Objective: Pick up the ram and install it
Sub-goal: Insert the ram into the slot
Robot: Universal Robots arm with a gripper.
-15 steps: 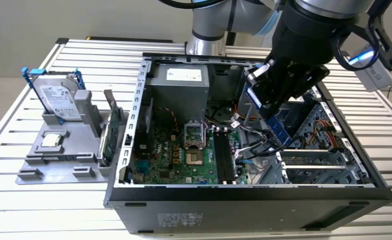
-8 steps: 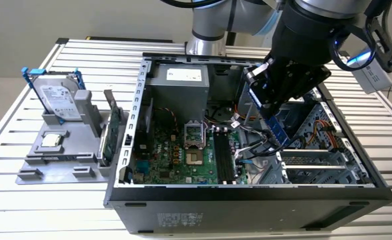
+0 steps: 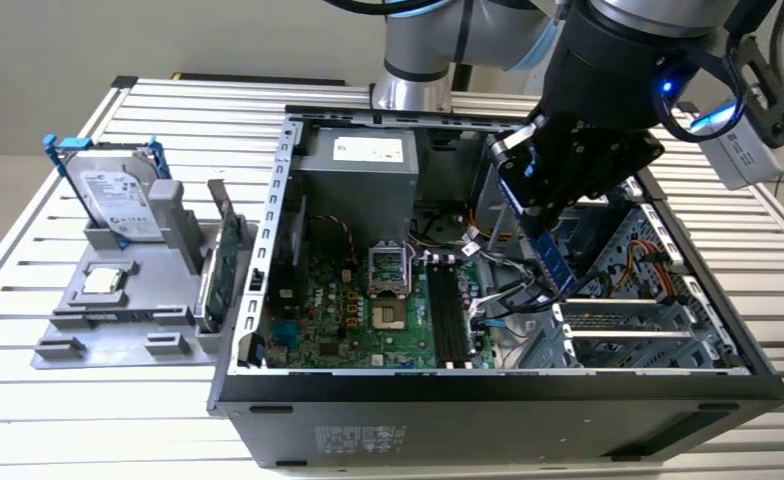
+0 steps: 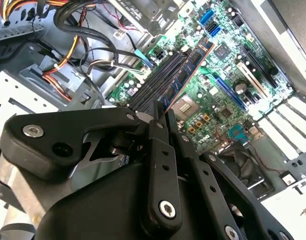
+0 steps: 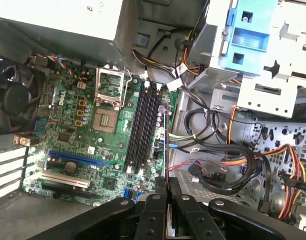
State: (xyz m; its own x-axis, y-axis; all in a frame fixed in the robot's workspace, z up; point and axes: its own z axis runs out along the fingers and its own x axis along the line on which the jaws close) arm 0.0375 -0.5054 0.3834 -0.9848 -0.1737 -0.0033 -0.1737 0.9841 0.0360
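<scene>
My gripper (image 3: 539, 222) hangs above the open computer case (image 3: 499, 385), shut on the ram (image 3: 554, 266), a long narrow dark stick with small chips. In the exterior view the stick slants down to the right from the fingers, over the cables right of the motherboard's black memory slots (image 3: 448, 312) and stays above them. The second wrist view has the ram (image 4: 188, 67) reaching from the fingertips (image 4: 157, 111) out over the slots (image 4: 155, 82). Seen edge-on in the first wrist view, the ram (image 5: 166, 142) runs parallel to the slots (image 5: 143, 130) and just beside them, held by the gripper (image 5: 167, 184).
On the exterior view's left a grey holder (image 3: 125, 310) carries a hard drive in a blue bracket (image 3: 112, 195), a green expansion card (image 3: 225, 262) and a processor (image 3: 105, 282). Bundled cables (image 5: 217, 165) and a metal drive cage (image 5: 265, 75) lie close beside the slots.
</scene>
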